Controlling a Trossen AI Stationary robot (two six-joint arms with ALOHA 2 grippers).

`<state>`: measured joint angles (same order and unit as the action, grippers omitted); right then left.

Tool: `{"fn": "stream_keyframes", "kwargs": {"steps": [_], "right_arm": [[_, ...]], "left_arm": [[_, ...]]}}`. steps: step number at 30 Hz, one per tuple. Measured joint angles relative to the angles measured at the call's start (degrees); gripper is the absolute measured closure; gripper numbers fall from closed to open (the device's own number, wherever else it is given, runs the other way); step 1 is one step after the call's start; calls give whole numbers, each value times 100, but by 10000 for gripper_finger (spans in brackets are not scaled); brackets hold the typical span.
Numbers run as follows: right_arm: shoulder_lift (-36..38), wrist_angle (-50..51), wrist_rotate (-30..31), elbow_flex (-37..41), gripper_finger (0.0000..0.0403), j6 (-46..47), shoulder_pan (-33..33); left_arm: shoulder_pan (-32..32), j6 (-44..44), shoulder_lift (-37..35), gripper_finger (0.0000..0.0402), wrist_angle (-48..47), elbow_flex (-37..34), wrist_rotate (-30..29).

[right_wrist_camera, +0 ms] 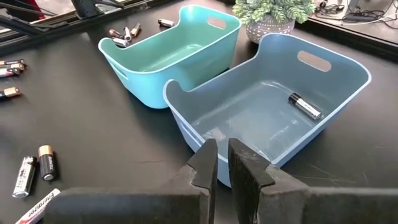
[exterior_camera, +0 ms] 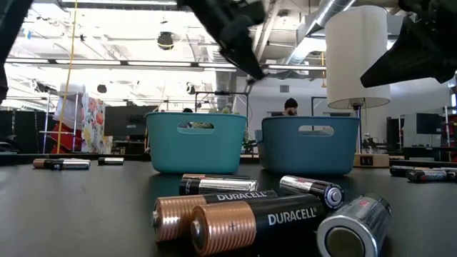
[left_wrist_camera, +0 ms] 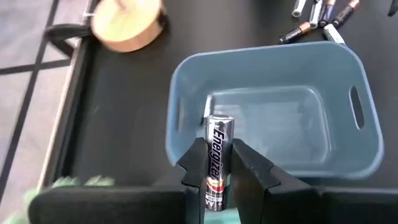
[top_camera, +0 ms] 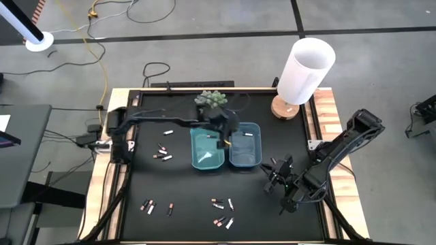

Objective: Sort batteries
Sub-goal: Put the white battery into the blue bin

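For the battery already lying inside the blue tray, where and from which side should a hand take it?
Grip the battery across its round middle, coming straight down from above. It lies flat on the floor of the blue tray, apart from the walls, which block any sideways approach. The fingers should close across its width, not its ends.

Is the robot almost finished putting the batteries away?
No, it's barely started. One battery lies in the blue tray. The left gripper holds a silver Energizer battery above that tray. Many loose batteries still lie on the table.
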<state>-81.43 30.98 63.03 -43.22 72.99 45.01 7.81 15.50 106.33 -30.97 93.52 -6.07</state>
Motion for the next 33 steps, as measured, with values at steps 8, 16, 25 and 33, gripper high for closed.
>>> {"fn": "stream_keyframes", "kwargs": {"steps": [8, 16, 25, 33], "right_arm": [[1, 1, -1, 0, 344, -17, 0], [1, -19, -1, 2, 344, -146, 0], [2, -27, -2, 0, 344, -149, 0], [2, -22, -3, 1, 344, -151, 0]], "left_arm": [[-102, 28, 1281, 358, 7, 663, 0], [-248, -55, 1969, 358, 399, 769, 213], [-258, -88, 2130, 346, 504, 756, 227], [-264, -26, 2115, 289, 506, 747, 229]]}}
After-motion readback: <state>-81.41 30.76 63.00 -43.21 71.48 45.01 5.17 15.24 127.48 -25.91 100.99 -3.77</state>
